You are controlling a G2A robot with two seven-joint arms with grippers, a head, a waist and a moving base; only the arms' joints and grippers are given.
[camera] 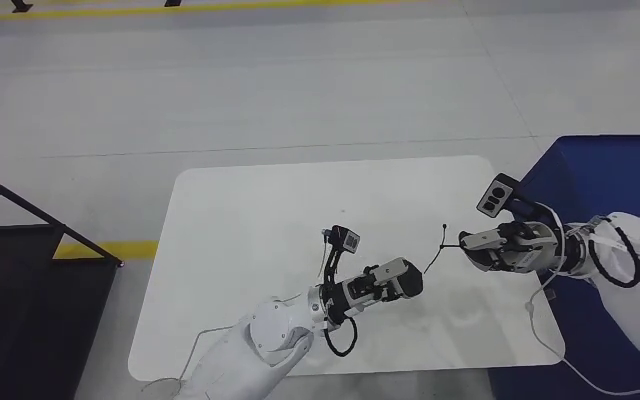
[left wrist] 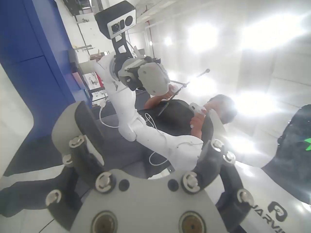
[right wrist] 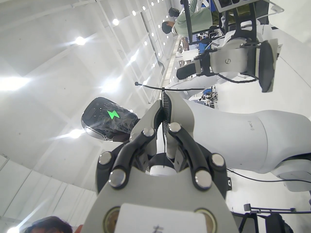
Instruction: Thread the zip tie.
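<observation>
The zip tie hangs above the white table, held at mid-strap by a thin stem pinched between the closed fingers of the right end effector, with both ends sticking out free. The left end effector hovers near the tie's lower end, spread wide and holding nothing.

Left pincer spread wide, right pincer closed on zip tie, tips facing each other

A: What surrounds the work area?
B: A white table on pale grey floor, a yellow line far off, a blue partition alongside, and bright ceiling lights.
</observation>
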